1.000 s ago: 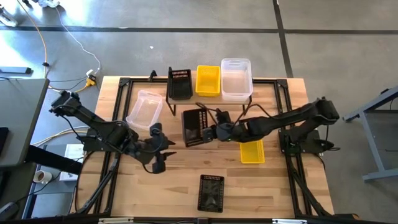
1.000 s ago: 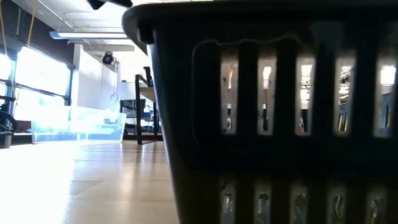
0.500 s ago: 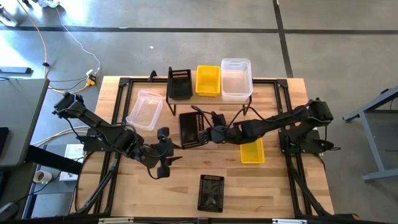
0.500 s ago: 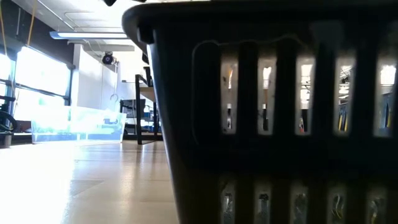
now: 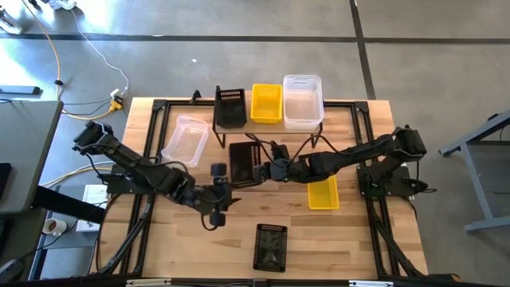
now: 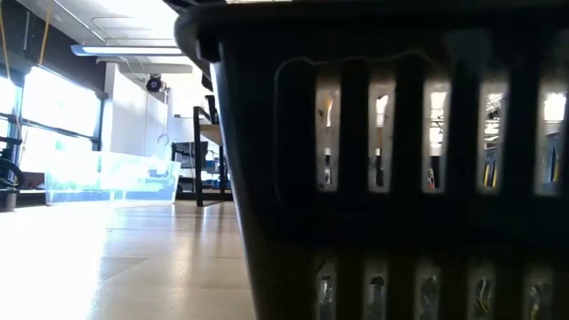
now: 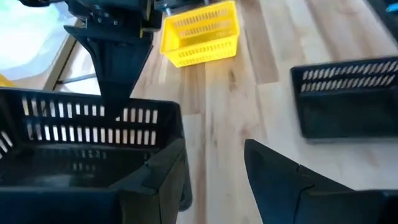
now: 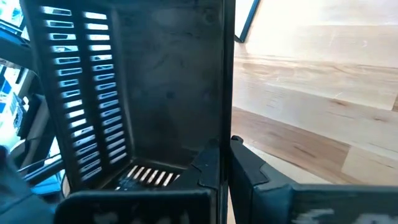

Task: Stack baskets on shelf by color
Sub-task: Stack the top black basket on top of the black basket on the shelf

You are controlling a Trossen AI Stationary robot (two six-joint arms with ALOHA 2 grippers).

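The right end effector (image 5: pixel 269 169) pinches the wall of a black mesh basket (image 5: pixel 242 164), fingers pressed together on its right rim, holding it just in front of the shelf (image 5: pixel 271 121). The basket's long axis runs toward the shelf, where 1 black basket (image 5: pixel 230 106) already sits at the left end, directly beyond the held one, so the right arm looks better placed to carry it there. The left end effector (image 5: pixel 217 209) hangs spread and empty, farther in front of the shelf, above the surface (image 5: pixel 183 247) beside the held basket.
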